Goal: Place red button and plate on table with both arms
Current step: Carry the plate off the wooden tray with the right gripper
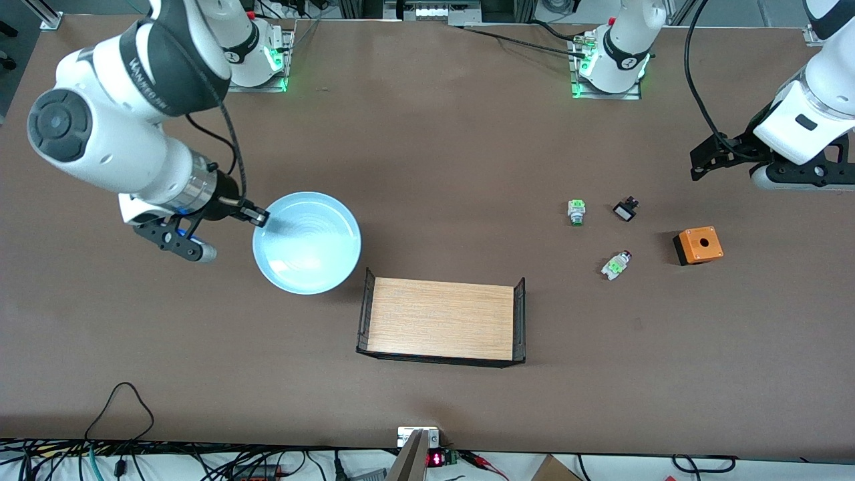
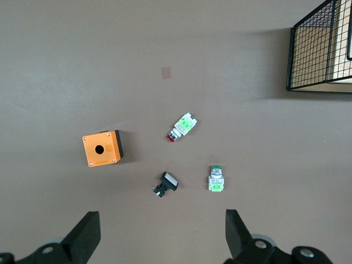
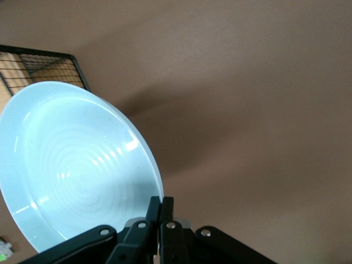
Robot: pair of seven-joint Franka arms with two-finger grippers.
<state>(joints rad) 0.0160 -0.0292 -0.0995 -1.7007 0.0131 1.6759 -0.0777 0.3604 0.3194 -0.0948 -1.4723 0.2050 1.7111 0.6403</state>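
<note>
The pale-blue plate (image 1: 307, 242) is gripped at its rim by my right gripper (image 1: 259, 216), beside the tray toward the right arm's end of the table (image 1: 427, 153). In the right wrist view the plate (image 3: 71, 165) is tilted, its shadow falls on the table, and the right gripper (image 3: 161, 203) is shut on the rim. The red button (image 1: 616, 264) lies on its side on the table toward the left arm's end; it also shows in the left wrist view (image 2: 181, 127). My left gripper (image 1: 698, 164) (image 2: 160, 236) is open and empty, high over that end of the table.
A green-capped button (image 1: 576, 212) and a small black-and-white switch (image 1: 625, 210) lie farther from the front camera than the red button. An orange box (image 1: 698, 245) with a hole stands beside it. A wood-floored tray (image 1: 442, 321) with black wire ends sits mid-table.
</note>
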